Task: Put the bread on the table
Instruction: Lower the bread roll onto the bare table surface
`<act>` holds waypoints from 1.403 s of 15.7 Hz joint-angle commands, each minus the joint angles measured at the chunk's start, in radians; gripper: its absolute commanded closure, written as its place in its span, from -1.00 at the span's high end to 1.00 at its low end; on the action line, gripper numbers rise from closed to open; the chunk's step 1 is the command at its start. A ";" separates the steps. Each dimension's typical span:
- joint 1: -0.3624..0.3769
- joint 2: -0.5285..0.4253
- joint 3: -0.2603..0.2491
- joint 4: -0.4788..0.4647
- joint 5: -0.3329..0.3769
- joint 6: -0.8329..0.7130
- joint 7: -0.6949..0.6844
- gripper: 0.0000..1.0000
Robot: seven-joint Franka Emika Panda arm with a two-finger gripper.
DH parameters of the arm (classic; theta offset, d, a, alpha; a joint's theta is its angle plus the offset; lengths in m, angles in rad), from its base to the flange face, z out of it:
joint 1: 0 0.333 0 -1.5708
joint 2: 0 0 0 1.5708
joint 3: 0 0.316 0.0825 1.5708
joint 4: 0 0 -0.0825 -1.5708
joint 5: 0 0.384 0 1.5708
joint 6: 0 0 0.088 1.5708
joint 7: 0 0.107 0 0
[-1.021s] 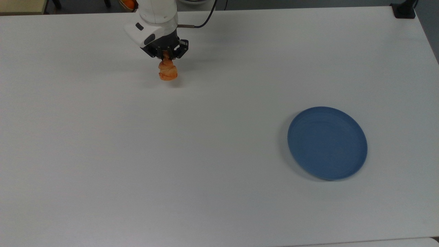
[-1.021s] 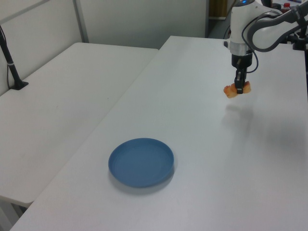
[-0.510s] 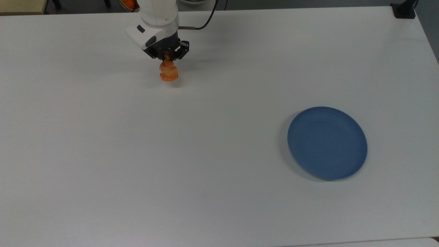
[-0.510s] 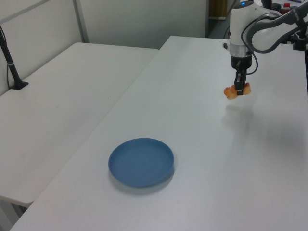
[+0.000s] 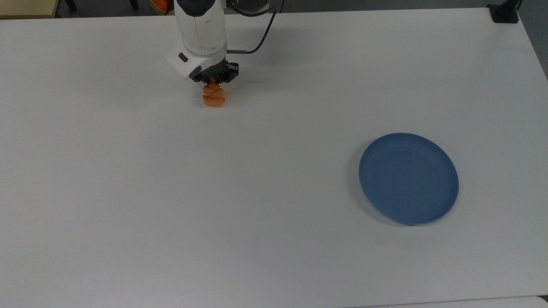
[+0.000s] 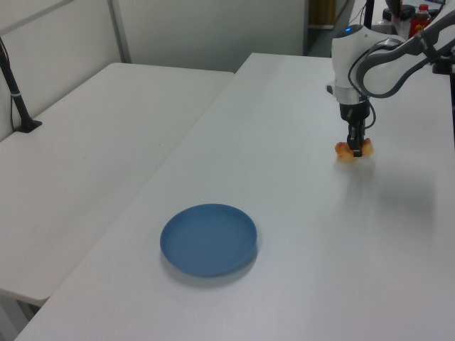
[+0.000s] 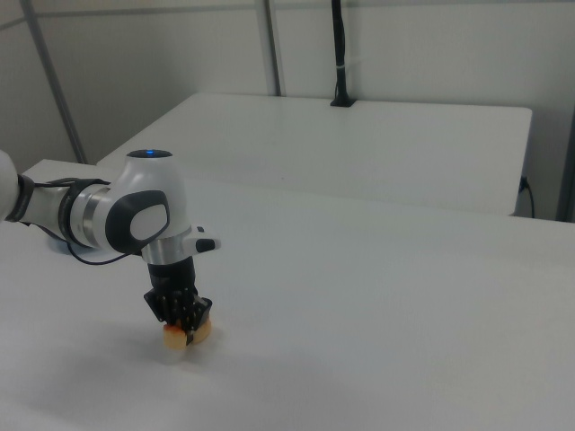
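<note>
Bread [image 5: 213, 96] sits upper left of centre in the top view, clamped in the gripper [image 5: 212, 83] and right at the table [image 5: 274, 256]. Letting go while it's tilted could make it roll. The blue plate [image 5: 409, 178] is well apart, lower right.

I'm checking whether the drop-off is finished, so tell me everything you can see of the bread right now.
The bread is a small golden-orange roll with pale, lumpy, flaky-looking segments. The gripper is shut on its middle from above, both ends sticking out past the fingers in the left view. It sits low, at or just above the white table, with its shadow tight beneath; actual contact cannot be told. It lies toward the top view's upper left, far from the blue plate, which holds nothing.
</note>
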 commanded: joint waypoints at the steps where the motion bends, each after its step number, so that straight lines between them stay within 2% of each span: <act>1: 0.010 0.012 -0.006 0.006 -0.006 -0.006 -0.022 0.68; 2: 0.010 0.012 -0.006 0.006 -0.019 -0.006 -0.022 1.00; 4: 0.010 0.012 -0.006 0.006 -0.037 -0.011 -0.023 1.00; 15: 0.010 0.009 -0.003 0.006 -0.037 -0.083 -0.007 1.00; 17: 0.009 0.004 -0.003 0.006 -0.029 -0.081 0.102 0.84; 18: 0.007 0.003 -0.003 0.006 -0.029 -0.077 0.166 0.83; 19: 0.006 0.003 -0.003 0.006 -0.029 -0.077 0.190 0.84; 20: 0.006 0.004 -0.003 0.008 -0.031 -0.077 0.187 1.00; 22: 0.004 0.001 -0.003 0.011 -0.033 -0.081 0.126 1.00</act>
